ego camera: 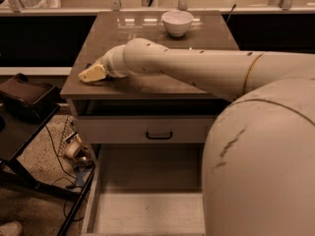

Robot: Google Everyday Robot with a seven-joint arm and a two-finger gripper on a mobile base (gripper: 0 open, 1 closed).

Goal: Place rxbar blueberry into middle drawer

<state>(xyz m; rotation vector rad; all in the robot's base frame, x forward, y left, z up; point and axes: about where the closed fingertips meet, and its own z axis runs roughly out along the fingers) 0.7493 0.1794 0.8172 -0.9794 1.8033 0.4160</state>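
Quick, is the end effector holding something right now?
End effector: at the front-left corner of the cabinet top; closed; whether it is holding something cannot be told.

The one camera looked steeply down from close behind the arm [206,70], facing across it to the gripper [92,73] at the cabinet top [206,33] left edge; the middle drawer [147,213] lay nearer than the gripper.

I take this for a test lab: my gripper [93,73] sits at the left front corner of a drawer cabinet [206,38], with tangled cables [66,149] and a black cart [24,104] alongside.
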